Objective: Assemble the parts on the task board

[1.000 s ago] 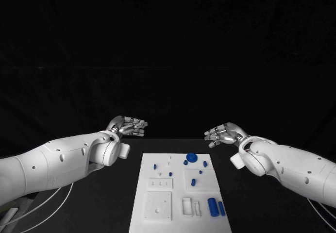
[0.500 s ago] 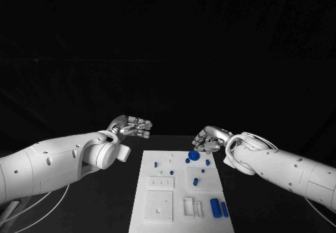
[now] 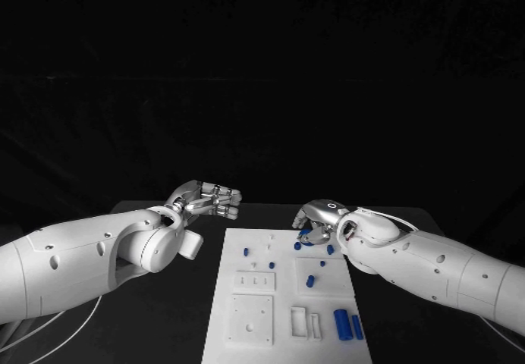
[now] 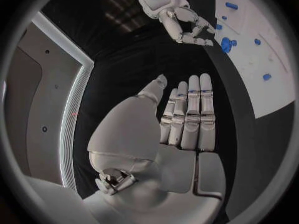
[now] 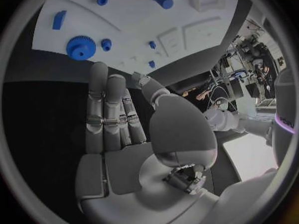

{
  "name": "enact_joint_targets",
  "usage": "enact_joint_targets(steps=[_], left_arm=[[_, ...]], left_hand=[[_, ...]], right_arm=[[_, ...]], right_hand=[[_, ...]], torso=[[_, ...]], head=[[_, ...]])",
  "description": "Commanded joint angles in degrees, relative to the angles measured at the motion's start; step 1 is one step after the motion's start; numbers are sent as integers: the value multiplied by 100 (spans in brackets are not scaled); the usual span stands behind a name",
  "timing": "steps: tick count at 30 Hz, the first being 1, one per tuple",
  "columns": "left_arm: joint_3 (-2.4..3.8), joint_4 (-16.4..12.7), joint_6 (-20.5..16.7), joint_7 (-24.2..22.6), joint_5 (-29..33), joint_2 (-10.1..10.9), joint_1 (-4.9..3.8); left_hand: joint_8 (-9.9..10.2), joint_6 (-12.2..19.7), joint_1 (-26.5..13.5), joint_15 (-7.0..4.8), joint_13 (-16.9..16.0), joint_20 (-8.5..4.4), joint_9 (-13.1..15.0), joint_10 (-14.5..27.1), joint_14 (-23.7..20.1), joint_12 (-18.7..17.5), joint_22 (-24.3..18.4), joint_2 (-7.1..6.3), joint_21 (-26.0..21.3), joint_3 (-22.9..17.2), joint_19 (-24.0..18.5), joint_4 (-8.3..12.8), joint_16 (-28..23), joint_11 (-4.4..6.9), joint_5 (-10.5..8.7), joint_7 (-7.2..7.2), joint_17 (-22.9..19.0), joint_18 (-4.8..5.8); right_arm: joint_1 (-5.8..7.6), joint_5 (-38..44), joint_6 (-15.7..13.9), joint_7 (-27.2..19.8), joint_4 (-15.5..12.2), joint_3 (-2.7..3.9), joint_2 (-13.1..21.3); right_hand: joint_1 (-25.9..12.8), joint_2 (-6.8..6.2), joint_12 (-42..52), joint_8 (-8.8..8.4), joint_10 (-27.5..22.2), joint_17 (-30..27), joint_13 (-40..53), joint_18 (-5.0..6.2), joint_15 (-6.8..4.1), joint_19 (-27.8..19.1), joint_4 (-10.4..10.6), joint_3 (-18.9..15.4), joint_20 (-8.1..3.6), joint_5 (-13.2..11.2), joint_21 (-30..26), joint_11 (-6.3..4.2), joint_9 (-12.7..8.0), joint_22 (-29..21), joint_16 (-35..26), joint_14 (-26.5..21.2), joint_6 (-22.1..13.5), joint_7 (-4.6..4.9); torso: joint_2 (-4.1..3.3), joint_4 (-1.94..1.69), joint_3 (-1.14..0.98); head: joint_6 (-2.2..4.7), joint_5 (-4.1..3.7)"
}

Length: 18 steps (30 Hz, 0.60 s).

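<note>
the task board (image 3: 254, 303) lies flat in the middle of the black table (image 3: 164, 303), a long white plate running away from the robot. small blue parts are scattered over it: a blue gear (image 5: 79, 47) near its far end, a small round knob (image 5: 106, 44) just beside the gear, two cylinders (image 3: 348, 324) lying side by side at the near right corner, a short peg (image 3: 309, 281) standing mid-board, and smaller pegs (image 3: 247, 251) toward the far left.

the right hand (image 3: 317, 224) hovers over the far right part of the board, above the gear; in the right wrist view its fingers (image 5: 102, 109) lie straight and together, nothing in them, and not touching the gear.

the left hand (image 3: 205, 201) hangs off the board's far left corner, over the bare table, apart from every part. its fingers (image 4: 190, 114) are extended side by side, the palm empty.
</note>
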<state>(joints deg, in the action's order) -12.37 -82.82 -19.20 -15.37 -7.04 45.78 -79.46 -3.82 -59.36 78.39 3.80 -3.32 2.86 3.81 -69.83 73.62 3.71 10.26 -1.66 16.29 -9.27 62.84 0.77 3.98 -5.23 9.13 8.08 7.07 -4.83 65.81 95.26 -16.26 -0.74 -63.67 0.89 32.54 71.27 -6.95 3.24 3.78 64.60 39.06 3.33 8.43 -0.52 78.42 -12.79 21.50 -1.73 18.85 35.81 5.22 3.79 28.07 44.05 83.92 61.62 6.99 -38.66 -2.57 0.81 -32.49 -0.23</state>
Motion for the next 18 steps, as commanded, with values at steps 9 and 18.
enact_joint_targets(steps=[9,18], left_arm=[[30,-262,85,-19,-182,90,-143],[35,-412,72,0,-249,152,-218]], left_hand=[[11,48,-74,25,-7,19,-3,29,-6,-26,-13,-24,15,23,-49,15,-6,-27,33,-15,14,39],[11,52,-79,29,-7,23,-3,38,-15,-26,-23,-30,7,28,-50,23,-5,-31,31,-14,18,38]], right_arm=[[-14,1052,-49,798,166,-26,-157],[-47,1132,49,823,350,-58,-241]], right_hand=[[67,-291,5,-22,-52,-197,1,80,30,32,234,335,36,-322,-168,13,-6,380,214,-69,-14,-6],[70,-315,4,-23,-52,-245,1,80,32,83,271,428,38,-365,-323,13,-6,605,264,-80,-4,-9]], torso=[[-262,-131,-7],[-387,-179,-24]], head=[[51,-86],[86,-170]])
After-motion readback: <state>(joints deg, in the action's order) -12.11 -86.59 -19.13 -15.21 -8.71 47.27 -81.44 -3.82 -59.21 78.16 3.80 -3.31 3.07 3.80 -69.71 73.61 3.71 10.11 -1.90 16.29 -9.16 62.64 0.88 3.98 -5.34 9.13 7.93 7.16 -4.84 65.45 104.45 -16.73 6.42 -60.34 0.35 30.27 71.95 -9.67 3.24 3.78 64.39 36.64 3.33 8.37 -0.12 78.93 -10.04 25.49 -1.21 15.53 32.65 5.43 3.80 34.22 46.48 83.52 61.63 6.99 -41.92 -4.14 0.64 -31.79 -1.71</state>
